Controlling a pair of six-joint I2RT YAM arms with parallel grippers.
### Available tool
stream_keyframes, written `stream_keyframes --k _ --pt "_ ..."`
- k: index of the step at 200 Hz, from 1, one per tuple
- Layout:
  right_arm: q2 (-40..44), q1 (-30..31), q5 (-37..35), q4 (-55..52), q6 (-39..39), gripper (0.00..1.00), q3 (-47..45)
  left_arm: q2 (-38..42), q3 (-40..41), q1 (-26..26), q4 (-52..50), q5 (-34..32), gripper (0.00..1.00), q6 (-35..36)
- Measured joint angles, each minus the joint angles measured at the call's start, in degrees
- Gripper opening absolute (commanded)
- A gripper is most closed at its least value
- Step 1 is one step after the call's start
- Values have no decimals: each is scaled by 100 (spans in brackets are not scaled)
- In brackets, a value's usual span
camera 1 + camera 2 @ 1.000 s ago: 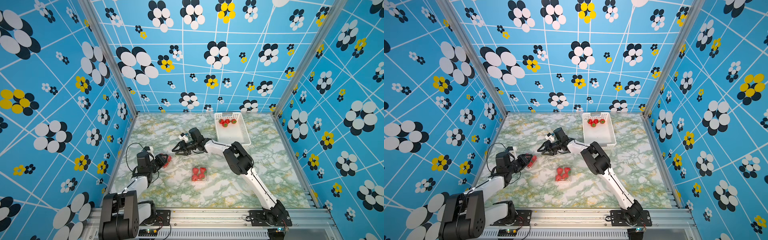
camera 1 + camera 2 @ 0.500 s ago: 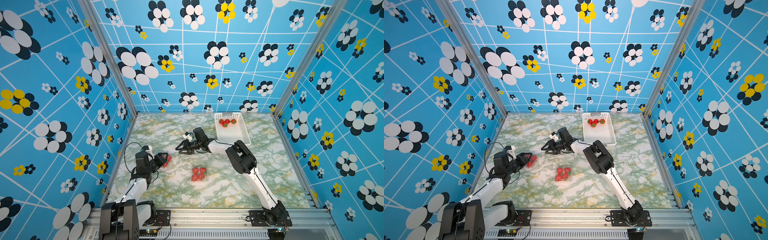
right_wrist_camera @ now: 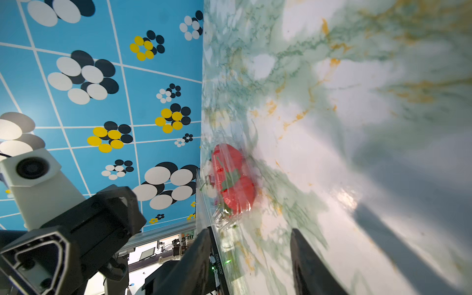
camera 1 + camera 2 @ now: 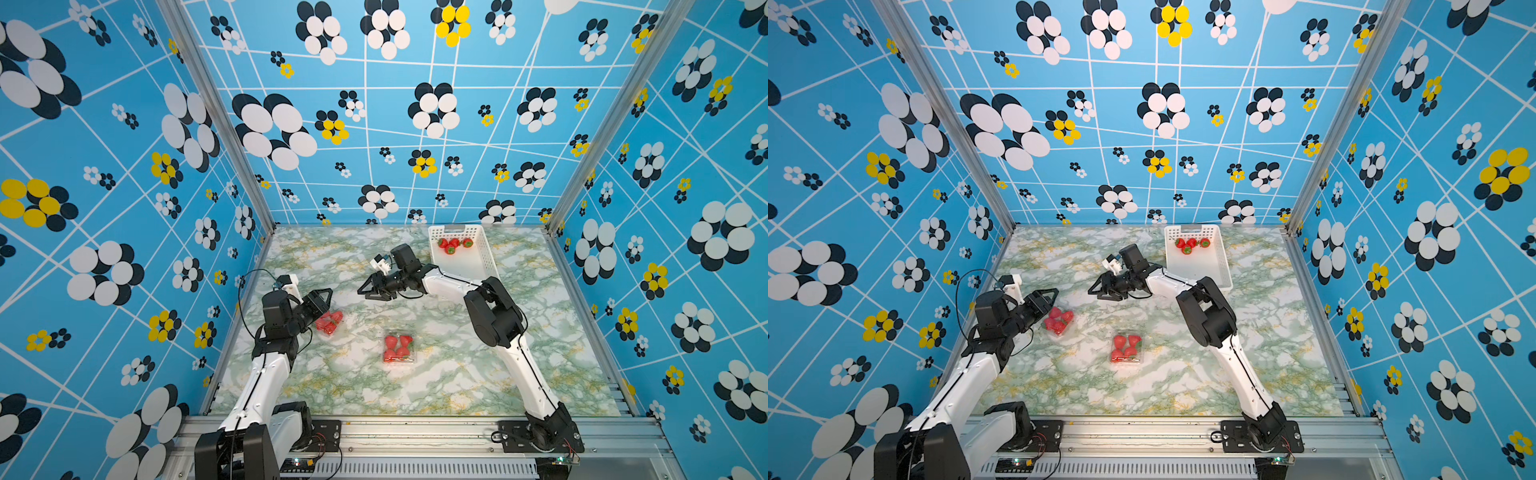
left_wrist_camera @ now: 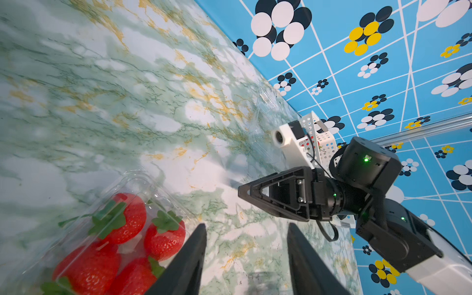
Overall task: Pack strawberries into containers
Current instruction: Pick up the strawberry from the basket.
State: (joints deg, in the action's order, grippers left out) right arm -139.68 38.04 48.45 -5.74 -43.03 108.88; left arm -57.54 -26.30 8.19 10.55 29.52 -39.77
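Since a second ago, left gripper has let go and backed off its punnet; its jaws stand half apart, empty. Right gripper has edged toward the basket, jaws likewise apart and empty. Four strawberries wait there; the punnet and a second punnet hold four each. Left's finger sits just beside the light punnet, so a sideways swing could shove or tip it. One serial strip is too small to read.

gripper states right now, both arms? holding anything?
Left gripper: open, holding nothing.
Right gripper: open, holding nothing.
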Motion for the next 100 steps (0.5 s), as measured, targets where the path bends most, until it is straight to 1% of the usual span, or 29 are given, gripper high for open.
stream_keyframes --k 14,36,65,82,100 --pt "146 -59 -72 -310 275 52 136 0 -9 -20 -48 -4 53 0" --pt "466 -177 -396 -905 791 52 190 0 -31 -118 -170 -50 53 2" --pt "901 -407 -721 -1456 1226 51 166 -15 -142 -264 -240 -109 54 2" --pt "1200 -584 -1088 -1714 1390 51 37 -109 -297 -426 -264 -179 54 33" --pt "1596 -815 -1657 -2041 1532 51 -238 -382 -595 -785 -286 -348 54 85"
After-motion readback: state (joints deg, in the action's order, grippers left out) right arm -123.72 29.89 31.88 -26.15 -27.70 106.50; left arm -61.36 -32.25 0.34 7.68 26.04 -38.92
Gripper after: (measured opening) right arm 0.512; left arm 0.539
